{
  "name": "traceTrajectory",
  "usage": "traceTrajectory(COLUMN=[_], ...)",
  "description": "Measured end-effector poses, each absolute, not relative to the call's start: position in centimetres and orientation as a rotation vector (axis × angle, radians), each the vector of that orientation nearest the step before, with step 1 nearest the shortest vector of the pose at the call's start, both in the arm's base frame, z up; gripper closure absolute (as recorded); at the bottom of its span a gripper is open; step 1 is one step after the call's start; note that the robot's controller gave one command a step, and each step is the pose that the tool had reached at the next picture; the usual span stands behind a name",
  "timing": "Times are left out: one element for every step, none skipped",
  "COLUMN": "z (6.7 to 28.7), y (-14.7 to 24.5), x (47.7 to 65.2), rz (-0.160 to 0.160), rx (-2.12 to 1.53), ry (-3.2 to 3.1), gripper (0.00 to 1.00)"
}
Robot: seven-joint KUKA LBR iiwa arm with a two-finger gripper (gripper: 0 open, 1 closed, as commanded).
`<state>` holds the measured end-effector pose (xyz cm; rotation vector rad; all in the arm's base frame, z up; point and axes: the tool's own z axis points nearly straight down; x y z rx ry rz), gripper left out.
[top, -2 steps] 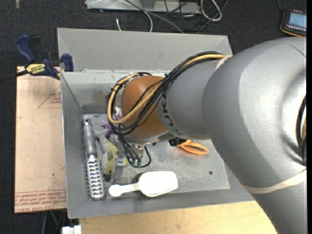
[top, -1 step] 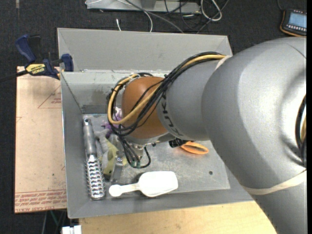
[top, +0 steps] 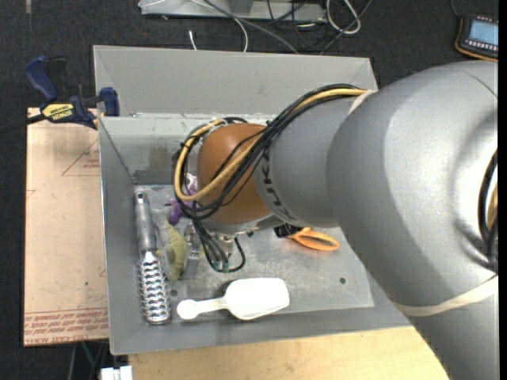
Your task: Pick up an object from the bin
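Grey metal bin [top: 348,287], viewed from above. The arm [top: 380,165] enters from the right and reaches across to the left-centre of the bin floor. The wrist carries an orange cover [top: 230,180], with yellow and black cables [top: 188,153] looped over it.

The tool [top: 212,244] sits low under the orange cover, close above the floor. Only a dark part of it and some wires show below the cover. Cannot tell how far open it is, nor whether it has hold of anything.

Things nearest the tool:
- olive-green lump [top: 176,252], soft-looking, just left of the tool on the bin floor. Contact with the tool cannot be judged.
- purple piece [top: 173,209], small, just beyond the lump on the far side, partly under the cables.

Other contents:
- metal utensil [top: 147,248], long, lying along the left wall, with its coiled spring-like end toward the near side and just beside the lump.
- white scoop [top: 252,298], near-centre, handle pointing left, apart from the tool.
- orange item [top: 315,239], flat, right of the tool, partly hidden under the arm.
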<state>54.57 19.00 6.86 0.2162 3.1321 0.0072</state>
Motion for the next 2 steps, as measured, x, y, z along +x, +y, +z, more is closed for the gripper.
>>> traceTrajectory(z=[6.86, 7.34], y=[19.0, 18.96], x=[54.58, 54.53], rz=[0.007, 0.007], rx=[0.214, 0.216], ry=[3.132, 3.134], gripper=[1.0, 1.0])
